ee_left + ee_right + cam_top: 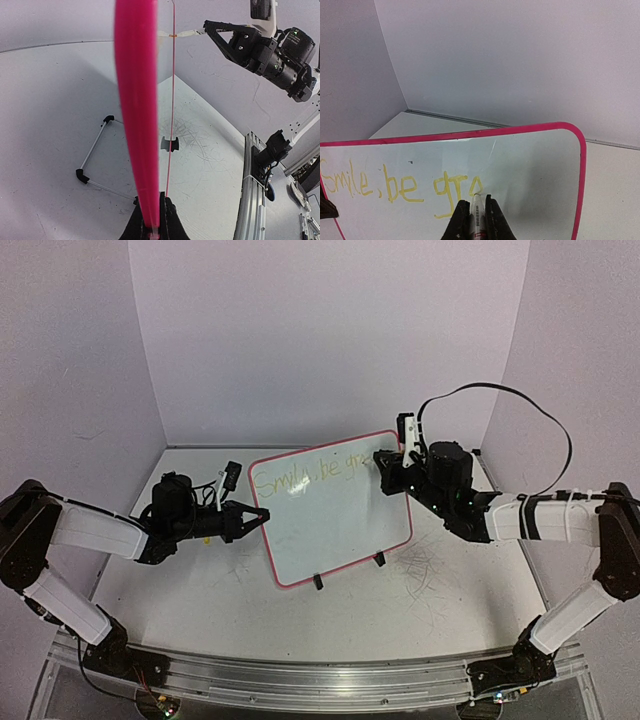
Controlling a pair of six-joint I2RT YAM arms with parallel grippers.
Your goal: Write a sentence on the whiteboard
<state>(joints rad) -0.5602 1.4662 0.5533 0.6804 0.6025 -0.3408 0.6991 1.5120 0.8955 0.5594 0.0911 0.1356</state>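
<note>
The whiteboard point(335, 515), white with a pink-red frame, stands tilted on two black clip feet point(318, 582) mid-table. My left gripper point(252, 516) is shut on its left edge, seen as a pink band point(137, 125) running up from the fingers point(170, 220). My right gripper point(388, 472) is shut on a white marker point(478, 212) whose tip touches the board point(530, 170) at the end of the sentence point(390, 187). The yellow writing reads "Smile, be gra" with the last letter partly drawn. It also shows faintly along the board's top point(300, 478).
Grey scribble marks point(425, 565) cover the table right of the board. A thin wire stand with black ends point(92, 162) lies behind the board. Purple walls close in the back and sides; a metal rail point(320, 680) runs along the near edge.
</note>
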